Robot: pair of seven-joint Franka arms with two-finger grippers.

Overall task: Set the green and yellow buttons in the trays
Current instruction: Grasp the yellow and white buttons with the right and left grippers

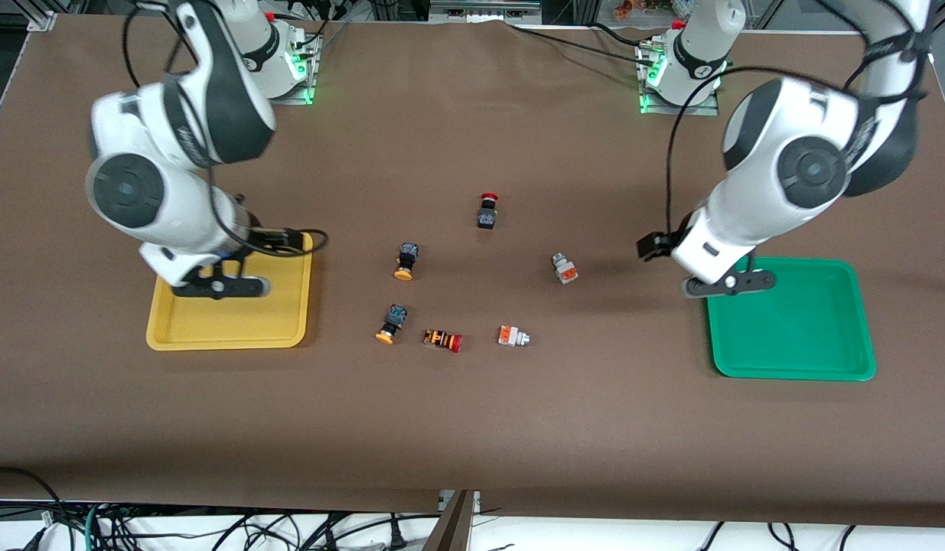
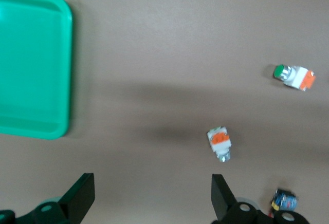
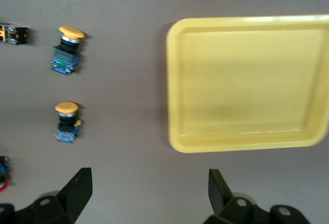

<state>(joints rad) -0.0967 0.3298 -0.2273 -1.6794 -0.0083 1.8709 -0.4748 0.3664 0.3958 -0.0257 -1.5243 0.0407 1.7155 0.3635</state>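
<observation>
Two black-bodied buttons with yellow-orange caps (image 1: 405, 262) (image 1: 390, 324) lie mid-table; they also show in the right wrist view (image 3: 67, 52) (image 3: 67, 121). Two white-bodied buttons with orange blocks (image 1: 565, 268) (image 1: 513, 336) lie toward the left arm's end and show in the left wrist view (image 2: 219, 143) (image 2: 294, 76). The yellow tray (image 1: 235, 325) (image 3: 175, 80) and the green tray (image 1: 809, 329) (image 2: 31, 64) hold nothing. My right gripper (image 1: 219, 287) (image 3: 149, 190) is open and empty over the yellow tray's farther edge. My left gripper (image 1: 728, 283) (image 2: 151, 196) is open and empty over the green tray's farther corner.
A black button with a red cap (image 1: 487, 210) lies farther from the front camera than the others. An orange-black striped button with a red cap (image 1: 443, 340) lies between the nearer yellow-capped and white buttons. Brown cloth covers the table.
</observation>
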